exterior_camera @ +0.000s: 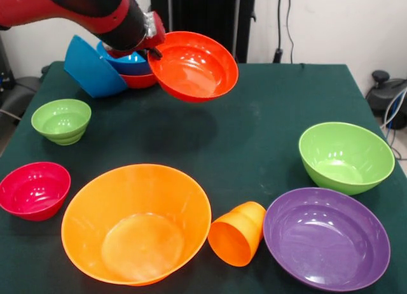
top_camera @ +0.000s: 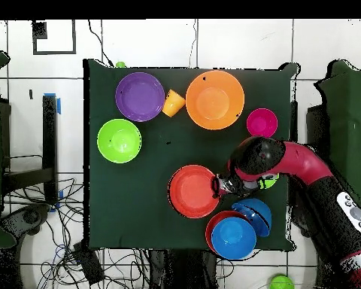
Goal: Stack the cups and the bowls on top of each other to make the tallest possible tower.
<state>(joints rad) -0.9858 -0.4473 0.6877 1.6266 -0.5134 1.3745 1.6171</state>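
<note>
My gripper [exterior_camera: 153, 44] [top_camera: 222, 185] is shut on the rim of a red-orange bowl [exterior_camera: 194, 66] [top_camera: 193, 191], which hangs tilted above the table with its shadow below it. Just behind it is a pile: a blue bowl [exterior_camera: 130, 63] [top_camera: 255, 211] nested in another red-orange bowl [exterior_camera: 141, 81] [top_camera: 211, 226], and a second blue bowl [exterior_camera: 92, 68] [top_camera: 234, 238] leaning on its side against them. The orange cup [exterior_camera: 237, 233] [top_camera: 173, 103] lies on its side between the large orange bowl [exterior_camera: 135, 223] [top_camera: 214, 99] and the purple bowl [exterior_camera: 325, 237] [top_camera: 140, 96].
A large green bowl [exterior_camera: 345, 156] [top_camera: 119, 141], a small green bowl [exterior_camera: 62, 120] [top_camera: 269, 181] partly under my arm in the overhead view, and a magenta bowl [exterior_camera: 34, 189] [top_camera: 262, 122] stand upright on the dark green table [exterior_camera: 254, 109].
</note>
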